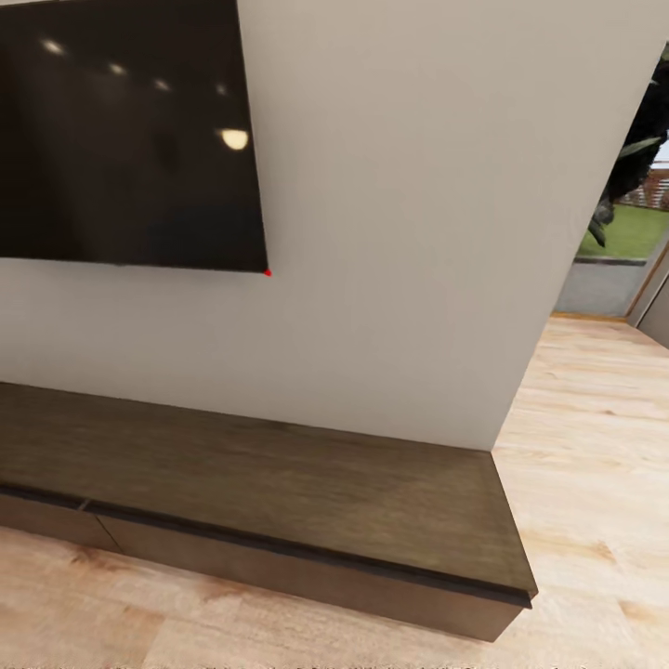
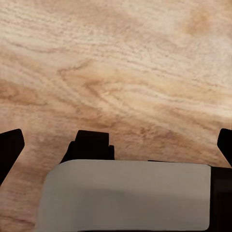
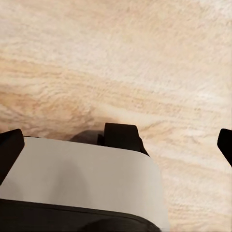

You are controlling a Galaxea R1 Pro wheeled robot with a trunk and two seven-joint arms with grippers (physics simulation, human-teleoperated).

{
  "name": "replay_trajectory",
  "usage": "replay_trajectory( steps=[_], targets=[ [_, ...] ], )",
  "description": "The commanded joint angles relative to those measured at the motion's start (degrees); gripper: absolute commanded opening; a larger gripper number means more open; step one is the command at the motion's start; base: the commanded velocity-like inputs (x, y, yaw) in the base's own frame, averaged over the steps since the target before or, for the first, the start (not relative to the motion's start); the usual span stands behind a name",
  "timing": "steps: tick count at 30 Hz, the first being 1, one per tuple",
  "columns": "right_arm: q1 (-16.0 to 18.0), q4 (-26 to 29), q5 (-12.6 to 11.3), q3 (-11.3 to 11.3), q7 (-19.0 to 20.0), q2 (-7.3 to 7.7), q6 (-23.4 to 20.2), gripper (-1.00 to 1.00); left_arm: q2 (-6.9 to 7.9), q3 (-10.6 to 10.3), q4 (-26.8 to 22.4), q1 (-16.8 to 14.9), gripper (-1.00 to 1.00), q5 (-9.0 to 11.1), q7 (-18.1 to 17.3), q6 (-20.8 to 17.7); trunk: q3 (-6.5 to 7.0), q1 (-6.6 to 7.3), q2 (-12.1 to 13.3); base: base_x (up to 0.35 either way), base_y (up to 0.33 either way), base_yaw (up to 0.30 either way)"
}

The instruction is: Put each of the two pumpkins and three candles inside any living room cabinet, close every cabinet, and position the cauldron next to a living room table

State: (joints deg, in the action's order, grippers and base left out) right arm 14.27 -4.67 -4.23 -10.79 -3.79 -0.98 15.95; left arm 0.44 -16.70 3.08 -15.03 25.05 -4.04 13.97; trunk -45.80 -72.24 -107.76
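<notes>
Dark-brown wood runs across the lower part of the head view: the cabinet (image 1: 279, 474), long and low with a flat top, stands against a pale wall (image 1: 400, 232) on a light wooden floor (image 1: 595, 446). Its handleless drawer fronts (image 1: 307, 576) sit flush, all shut as far as can be seen. Above its left part hangs a black screen (image 1: 121, 130) (ceiling lights glint in it). At the far right, past the wall's end, a dark plant (image 1: 641, 139) stands before a window.

Each wrist view looks down at floor planks, with the left gripper's (image 2: 116, 140) and right gripper's (image 3: 116, 140) dark fingertips spread to the picture's edges, holding nothing.
</notes>
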Motion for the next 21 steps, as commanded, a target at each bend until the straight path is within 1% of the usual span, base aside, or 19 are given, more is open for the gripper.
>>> replay_trajectory(
  steps=[1, 4, 6, 21],
  targets=[
    [-0.01, 0.00, 0.00, -0.01, -0.03, 0.01, -0.02, 1.00, 0.00, 0.00, 0.00, 0.00, 1.00, 0.00, 0.00, 0.00, -0.10, 0.00, 0.00, 0.000, 0.000, 0.000],
    [-0.06, 0.01, -0.27, 0.05, 0.00, 0.12, 0.21, 1.00, 0.00, 0.00, 0.00, 0.00, 1.00, 0.00, 0.00, 0.00, -0.37, 0.00, 0.00, 0.000, 0.000, -0.030],
    [-0.10, -0.05, -0.49, 0.06, 0.00, 0.08, 0.34, 1.00, 0.00, 0.00, 0.00, 0.00, 1.00, 0.00, 0.00, 0.00, -0.53, 0.00, 0.00, 0.000, 0.000, -0.143],
    [-0.21, 0.01, -0.69, 0.16, 0.01, 0.10, 0.57, 1.00, 0.00, 0.00, 0.00, 0.00, 1.00, 0.00, 0.00, 0.00, -1.06, 0.00, 0.00, 0.000, 0.000, -0.255]
  ],
)
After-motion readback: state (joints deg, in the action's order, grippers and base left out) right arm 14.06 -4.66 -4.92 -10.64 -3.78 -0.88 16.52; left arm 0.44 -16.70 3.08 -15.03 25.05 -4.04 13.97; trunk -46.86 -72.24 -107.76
